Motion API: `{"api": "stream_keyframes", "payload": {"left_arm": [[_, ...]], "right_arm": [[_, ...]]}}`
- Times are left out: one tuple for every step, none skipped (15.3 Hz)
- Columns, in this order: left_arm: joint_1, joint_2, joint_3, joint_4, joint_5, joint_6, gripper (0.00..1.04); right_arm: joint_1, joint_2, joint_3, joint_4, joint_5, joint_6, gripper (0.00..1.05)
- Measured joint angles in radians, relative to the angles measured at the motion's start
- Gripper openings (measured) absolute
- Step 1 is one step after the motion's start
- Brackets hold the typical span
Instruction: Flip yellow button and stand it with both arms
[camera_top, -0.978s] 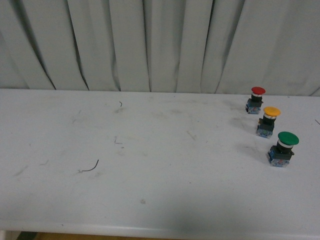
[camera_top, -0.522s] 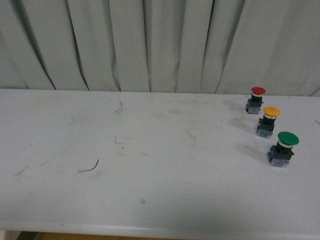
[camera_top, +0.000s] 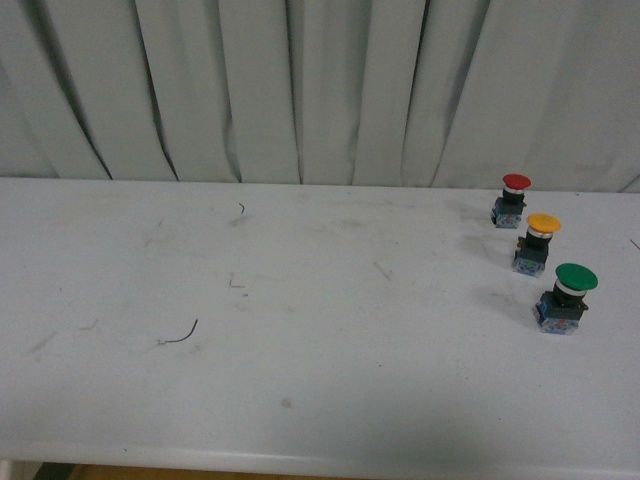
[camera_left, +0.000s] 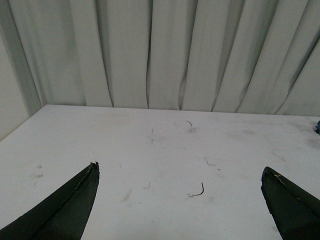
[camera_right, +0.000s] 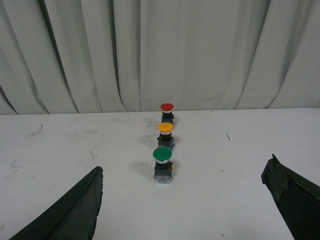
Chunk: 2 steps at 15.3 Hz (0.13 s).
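Standing upright near the far right of the white counter (camera_top: 300, 400), the yellow button (camera_top: 537, 243) sits in the middle of a row of three push-button switches, its cap on top and its contact block down. A red-capped switch (camera_top: 512, 199) stands just behind it by the grey curtain (camera_top: 300, 90), and a larger green-capped switch (camera_top: 566, 297) stands just in front. In the right wrist view the right pincer (camera_right: 185, 200) is spread wide and empty, with the yellow button (camera_right: 166, 134) well ahead of its tips, beyond the green-capped switch (camera_right: 162, 164). The left pincer (camera_left: 180, 200) is likewise spread wide over bare counter, near a small curved wire-like scrap (camera_left: 198, 191), possibly debris; the button does not show there.
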Motion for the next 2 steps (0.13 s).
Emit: {"api": "stream_keyframes", "payload": {"left_arm": [[0.0, 0.0, 0.0, 0.0, 0.0, 0.0, 0.98], [0.0, 0.0, 0.0, 0.0, 0.0, 0.0, 0.98]], "right_arm": [[0.0, 0.0, 0.0, 0.0, 0.0, 0.0, 0.98], [0.0, 0.0, 0.0, 0.0, 0.0, 0.0, 0.98]]}}
